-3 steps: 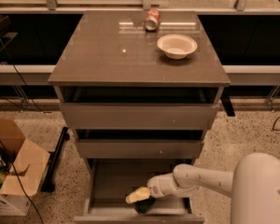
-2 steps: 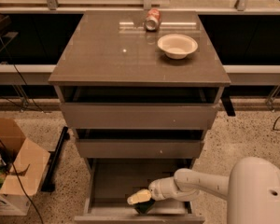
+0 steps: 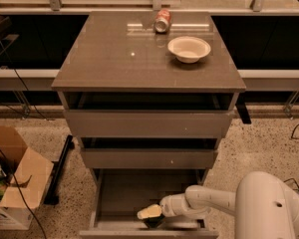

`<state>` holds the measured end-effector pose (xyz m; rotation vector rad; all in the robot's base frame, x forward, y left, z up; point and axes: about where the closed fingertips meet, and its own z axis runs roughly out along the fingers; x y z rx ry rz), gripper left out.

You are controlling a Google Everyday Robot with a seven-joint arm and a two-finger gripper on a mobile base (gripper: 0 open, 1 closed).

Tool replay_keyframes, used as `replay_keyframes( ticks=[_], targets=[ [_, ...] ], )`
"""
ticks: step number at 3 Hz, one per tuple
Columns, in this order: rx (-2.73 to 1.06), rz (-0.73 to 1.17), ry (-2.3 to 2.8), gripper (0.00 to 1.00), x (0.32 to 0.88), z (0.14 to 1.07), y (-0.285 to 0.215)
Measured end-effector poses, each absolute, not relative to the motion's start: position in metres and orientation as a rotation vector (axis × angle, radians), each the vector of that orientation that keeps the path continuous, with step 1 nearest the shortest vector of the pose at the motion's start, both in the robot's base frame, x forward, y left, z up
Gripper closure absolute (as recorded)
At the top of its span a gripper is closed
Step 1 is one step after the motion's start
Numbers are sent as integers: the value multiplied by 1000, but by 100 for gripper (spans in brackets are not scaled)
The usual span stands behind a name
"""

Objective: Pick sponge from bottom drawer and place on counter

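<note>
**Camera view: gripper down in the bottom drawer, at the sponge**

We see the gripper [image 3: 150, 214] low in the picture, inside the bottom drawer [image 3: 129, 190], close to its front edge and a little right of the middle. Its pale cream tip points to the left. We cannot tell if it is apart, together or clamped on something, because the tip covers this part.

Directly under the tip lies a small dark shape, which we take for the sponge [image 3: 153, 223]. It sits on the drawer floor near the front wall and touches the gripper, or is almost touching it; we cannot say which.

The white arm [image 3: 204, 203] comes from the right, over the right side of the drawer, and joins the big rounded white body [image 3: 271, 208] in the lower right corner.

The bottom drawer is pulled far out. Above it the middle drawer [image 3: 148, 158] and the top drawer [image 3: 148, 123] are each pulled out a little, with a dark gap over each front.

The counter [image 3: 109, 59] is on top of the cabinet. On it stand a white bowl [image 3: 189, 48], at the back right, and a red soda can [image 3: 162, 20] lying on its side behind the bowl, well apart from the drawer below.

On the speckled floor at the left stands an open cardboard box [image 3: 20, 176].
</note>
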<state>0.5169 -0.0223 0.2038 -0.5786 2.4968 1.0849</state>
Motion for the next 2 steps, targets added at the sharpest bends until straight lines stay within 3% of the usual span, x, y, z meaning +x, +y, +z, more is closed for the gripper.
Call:
replay_keyframes(
  ticks=[2],
  targets=[
    [-487, 1039, 2577, 0, 506, 165, -36]
  ],
)
